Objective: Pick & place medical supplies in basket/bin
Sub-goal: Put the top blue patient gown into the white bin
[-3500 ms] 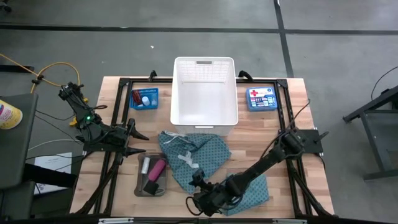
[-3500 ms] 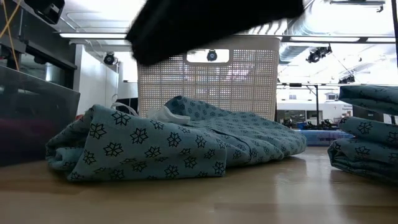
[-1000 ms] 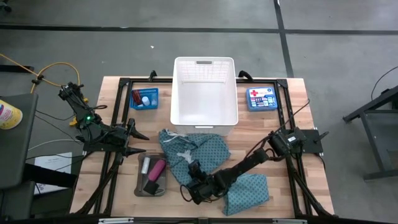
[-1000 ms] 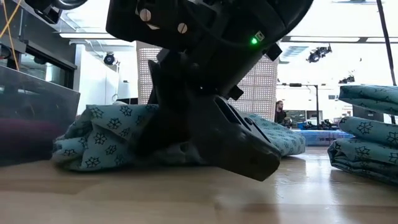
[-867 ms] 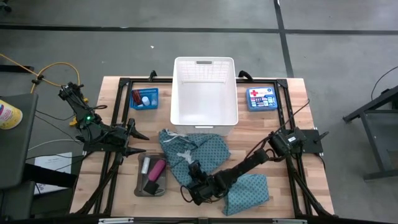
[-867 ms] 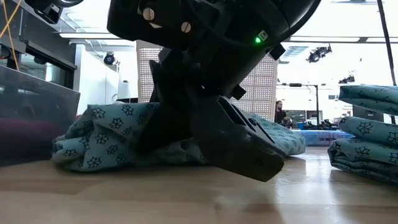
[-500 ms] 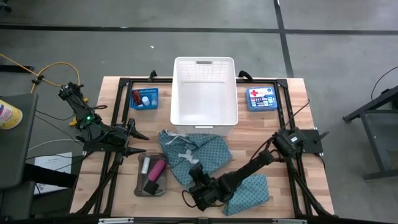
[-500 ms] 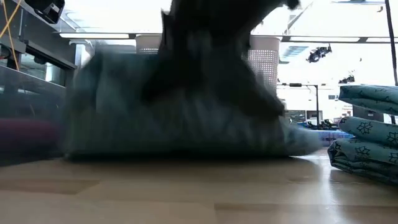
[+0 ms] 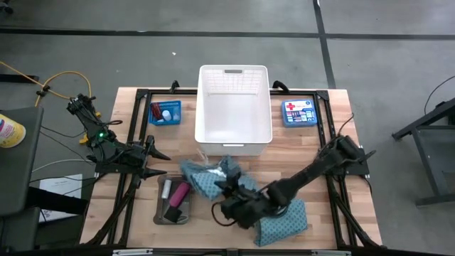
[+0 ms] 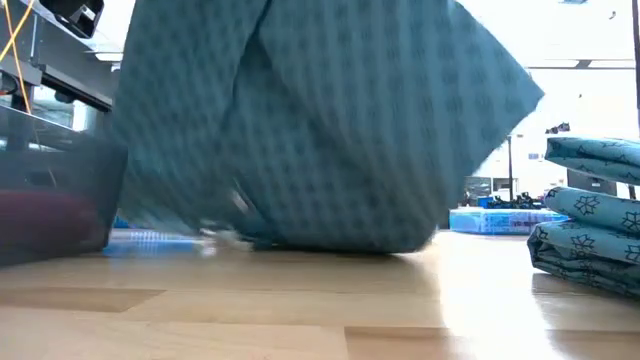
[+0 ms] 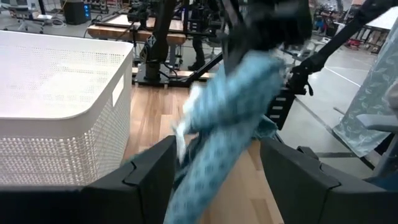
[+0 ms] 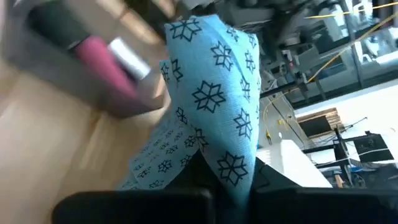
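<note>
Teal dotted cloth (image 9: 211,178) in right gripper (image 9: 229,188), lifted.

Light: bright and even from overhead — ceiling strip lights show in the low view.
Shadows: soft and short on the bench (image 9: 313,135) in the high view.
Glare: the room's far windows wash out white in the low view.
Blur: the lifted teal cloth (image 10: 330,130) is smeared by motion in the low and left wrist views — the pink cylinder (image 12: 102,59) is soft in the right wrist view.
</note>
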You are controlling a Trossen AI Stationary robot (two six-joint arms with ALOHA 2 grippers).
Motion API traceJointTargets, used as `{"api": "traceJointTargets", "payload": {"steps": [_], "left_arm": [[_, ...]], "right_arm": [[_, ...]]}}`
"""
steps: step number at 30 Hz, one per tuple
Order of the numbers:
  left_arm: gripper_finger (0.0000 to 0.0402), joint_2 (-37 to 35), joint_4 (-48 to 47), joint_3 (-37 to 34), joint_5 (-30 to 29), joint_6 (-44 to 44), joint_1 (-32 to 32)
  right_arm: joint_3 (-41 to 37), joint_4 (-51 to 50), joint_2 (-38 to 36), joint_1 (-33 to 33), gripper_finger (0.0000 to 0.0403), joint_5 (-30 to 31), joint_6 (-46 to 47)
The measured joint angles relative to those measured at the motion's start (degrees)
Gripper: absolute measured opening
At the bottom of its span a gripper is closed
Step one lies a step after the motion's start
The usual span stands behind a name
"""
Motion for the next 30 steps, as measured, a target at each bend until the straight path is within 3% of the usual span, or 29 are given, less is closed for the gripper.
{"api": "traceJointTargets", "payload": {"steps": [5, 12, 20, 30], "left_arm": [[0.0224, 0.0, 0.0, 0.0, 0.2, 0.0, 0.0], [0.0224, 0.0, 0.1, 0.0, 0.1, 0.0, 0.0], [0.0224, 0.0, 0.2, 0.0, 0.1, 0.0, 0.0], [0.0224, 0.0, 0.2, 0.0, -0.1, 0.0, 0.0]], "right_arm": [[0.0, 1.3, -5.5, -0.5, 0.0004, 1.0, -2.7], [0.1, 8.0, -9.5, -0.4, 0.0004, 7.3, -15.4], [0.1, 12.4, -11.5, -1.3, 0.0004, 8.1, -21.6], [0.2, 24.7, -18.9, -9.9, 0.0004, 9.3, -36.0]]}}
